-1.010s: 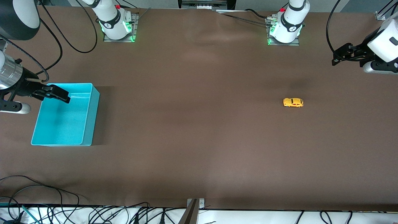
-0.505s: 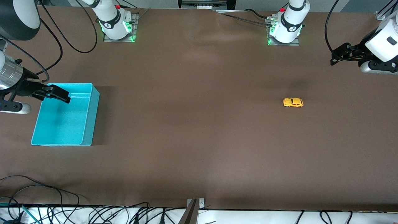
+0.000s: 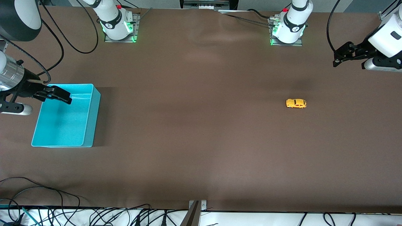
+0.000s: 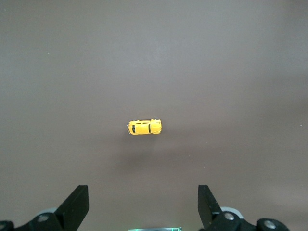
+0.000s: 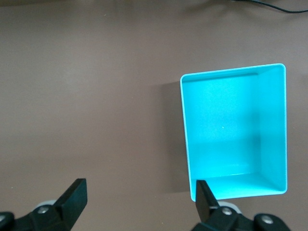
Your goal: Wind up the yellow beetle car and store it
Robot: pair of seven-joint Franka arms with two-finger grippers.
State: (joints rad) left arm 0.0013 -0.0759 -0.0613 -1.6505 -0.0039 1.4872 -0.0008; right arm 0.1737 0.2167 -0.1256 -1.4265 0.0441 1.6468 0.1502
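The yellow beetle car (image 3: 296, 103) stands on its wheels on the brown table, toward the left arm's end. It also shows in the left wrist view (image 4: 144, 127), well ahead of the fingers. My left gripper (image 3: 336, 62) (image 4: 143, 195) is open and empty, up in the air over bare table near the left arm's end. The turquoise bin (image 3: 91, 131) stands empty at the right arm's end. My right gripper (image 3: 66, 99) (image 5: 139, 192) is open and empty, over the bin's edge; the bin (image 5: 226, 144) shows beside one finger.
Both arm bases (image 3: 117, 26) (image 3: 287, 29) stand along the table's edge farthest from the front camera. Cables (image 3: 47, 194) lie along the nearest edge. A metal bracket (image 3: 196, 208) sits at the middle of that edge.
The left arm's hand has shifted slightly toward the robots' side of the table. The right gripper, the car and the bin have not moved.
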